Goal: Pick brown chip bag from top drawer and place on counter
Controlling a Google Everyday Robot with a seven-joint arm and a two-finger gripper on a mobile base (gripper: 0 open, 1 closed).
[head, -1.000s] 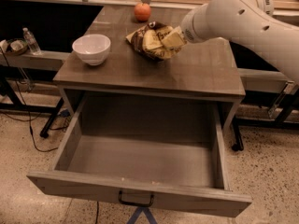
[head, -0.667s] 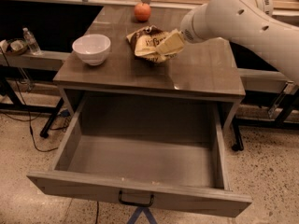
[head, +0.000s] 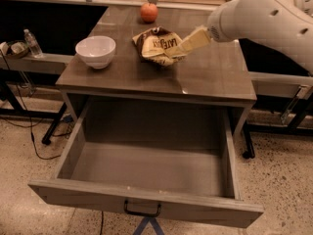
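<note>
The brown chip bag (head: 157,44) lies on the counter (head: 210,77), near its middle and behind the front edge. It is crinkled, dark brown and cream with dark lettering. My gripper (head: 172,52) reaches in from the right on the white arm (head: 264,18). Its cream fingers (head: 190,41) are open, with their tips over the bag's right edge, and the bag rests on the counter. Below, the top drawer (head: 146,199) is pulled fully out and shows a bare grey floor. Its black handle (head: 142,210) is on the front panel.
A white bowl (head: 96,50) stands at the counter's left. A red apple (head: 149,12) sits at the back edge. A water bottle (head: 33,43) stands on a shelf at the far left. Cables run over the speckled floor at the left.
The bag was more bunched up a second ago. It now lies spread on the counter, and the gripper has drawn back a little to the right.
</note>
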